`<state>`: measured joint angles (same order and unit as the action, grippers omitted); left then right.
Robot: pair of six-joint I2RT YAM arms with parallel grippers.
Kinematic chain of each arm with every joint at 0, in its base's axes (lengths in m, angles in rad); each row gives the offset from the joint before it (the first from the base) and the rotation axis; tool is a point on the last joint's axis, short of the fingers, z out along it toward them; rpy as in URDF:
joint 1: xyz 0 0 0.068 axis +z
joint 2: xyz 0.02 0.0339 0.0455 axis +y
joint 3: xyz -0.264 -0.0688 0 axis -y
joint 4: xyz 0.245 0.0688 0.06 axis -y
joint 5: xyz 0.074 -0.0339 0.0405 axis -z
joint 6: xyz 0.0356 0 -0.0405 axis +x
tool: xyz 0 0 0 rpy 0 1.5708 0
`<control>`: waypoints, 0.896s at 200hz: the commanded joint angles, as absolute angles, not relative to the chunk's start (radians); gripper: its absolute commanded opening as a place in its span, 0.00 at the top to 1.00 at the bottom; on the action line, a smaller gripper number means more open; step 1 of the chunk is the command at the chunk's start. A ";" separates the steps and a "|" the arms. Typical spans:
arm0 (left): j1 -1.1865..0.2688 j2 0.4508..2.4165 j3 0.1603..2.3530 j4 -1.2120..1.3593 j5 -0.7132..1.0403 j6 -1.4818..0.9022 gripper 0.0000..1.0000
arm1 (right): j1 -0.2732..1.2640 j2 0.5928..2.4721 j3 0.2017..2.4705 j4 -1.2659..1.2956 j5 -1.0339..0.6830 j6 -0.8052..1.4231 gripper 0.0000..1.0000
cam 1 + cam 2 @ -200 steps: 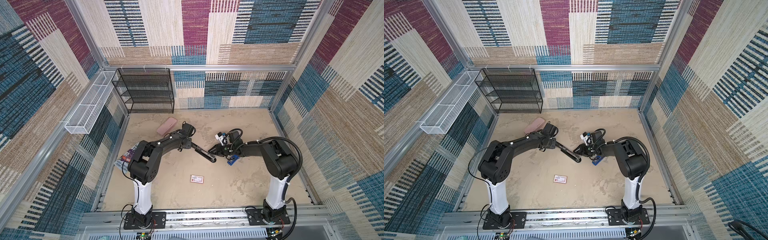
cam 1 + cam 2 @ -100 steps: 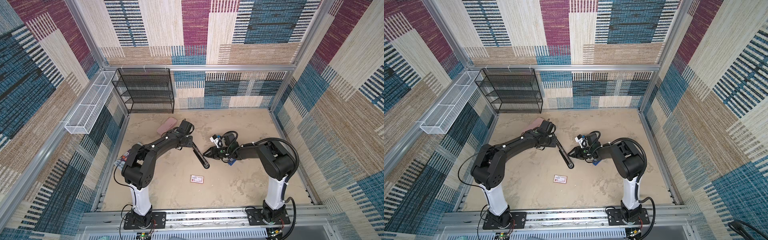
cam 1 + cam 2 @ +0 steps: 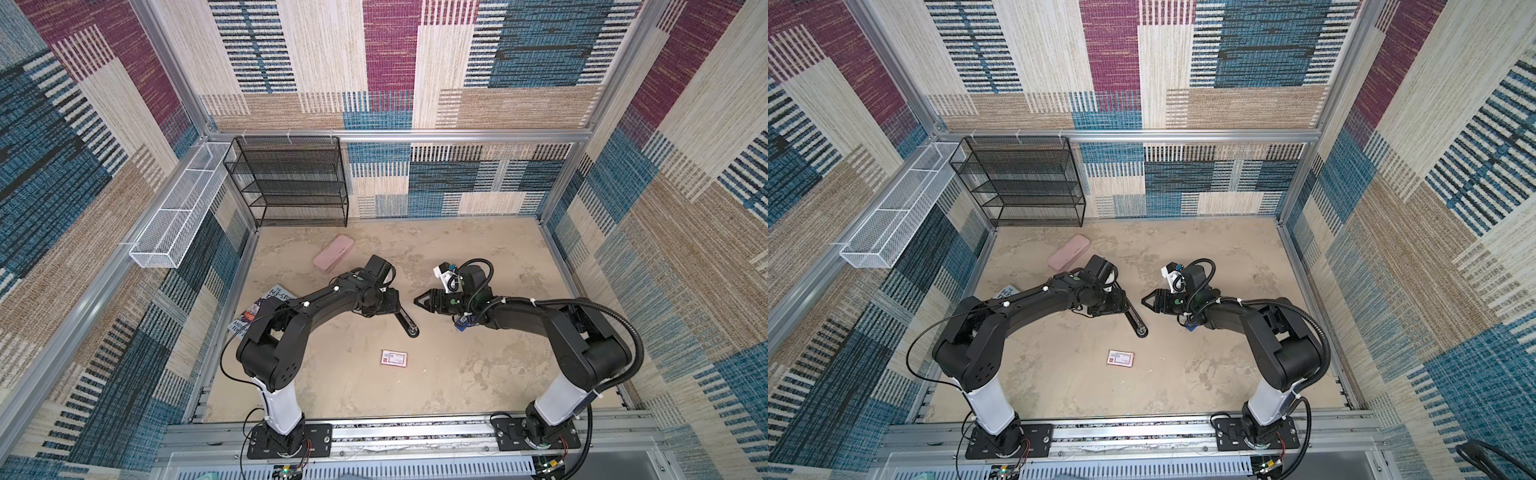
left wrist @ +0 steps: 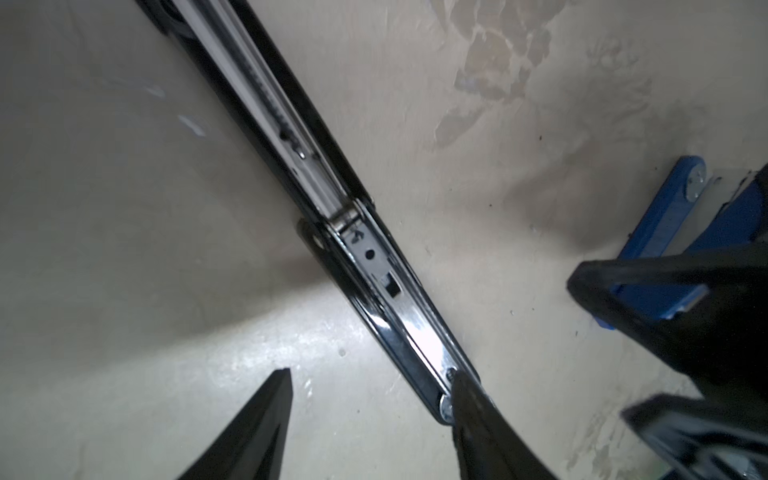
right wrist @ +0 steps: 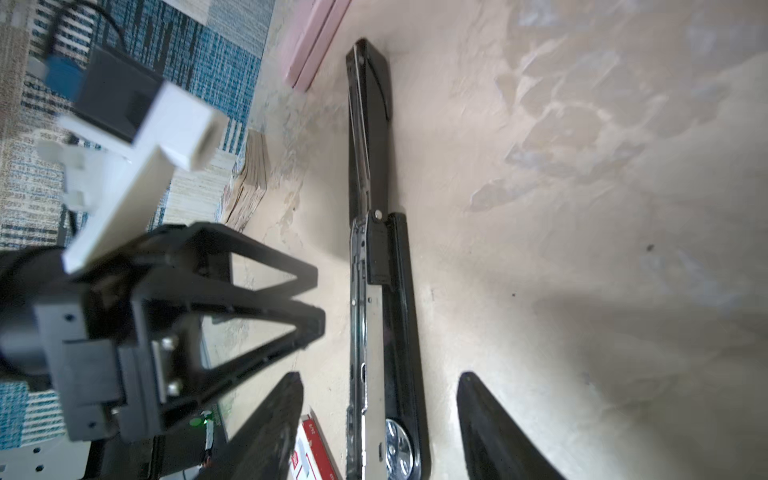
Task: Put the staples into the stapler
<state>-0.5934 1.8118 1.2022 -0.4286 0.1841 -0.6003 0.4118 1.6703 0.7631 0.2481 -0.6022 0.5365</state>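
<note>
Black stapler [image 3: 405, 324], one, unfolded flat, one staples box [image 3: 394, 358], left tool [image 4: 372, 374] and right tool [image 5: 381, 374] both released.

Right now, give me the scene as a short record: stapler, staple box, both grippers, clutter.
stapler: black, unfolded flat, chrome magazine exposed
staple box: lying flat toward the front, apart from the stapler, untouched
left gripper: open, over one end of the stapler, holding nothing
right gripper: open, beside the stapler, holding nothing
clutter: pink case, book, blue object by the right gripper
</note>
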 commanded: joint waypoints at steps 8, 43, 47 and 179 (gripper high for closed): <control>-0.610 1.852 1.240 -0.443 0.194 -0.660 0.35 | 0.404 1.632 0.744 0.244 -0.523 0.529 0.37; -0.629 1.913 1.328 -0.510 0.165 -0.655 0.35 | 0.398 1.614 0.731 0.257 -0.513 0.533 0.37; -0.630 1.920 1.339 -0.519 0.163 -0.656 0.35 | 0.398 1.612 0.730 0.258 -0.512 0.534 0.37; -0.635 2.185 1.699 -0.823 -0.058 -0.438 0.67 | 0.351 1.524 0.660 0.243 -0.490 0.517 0.38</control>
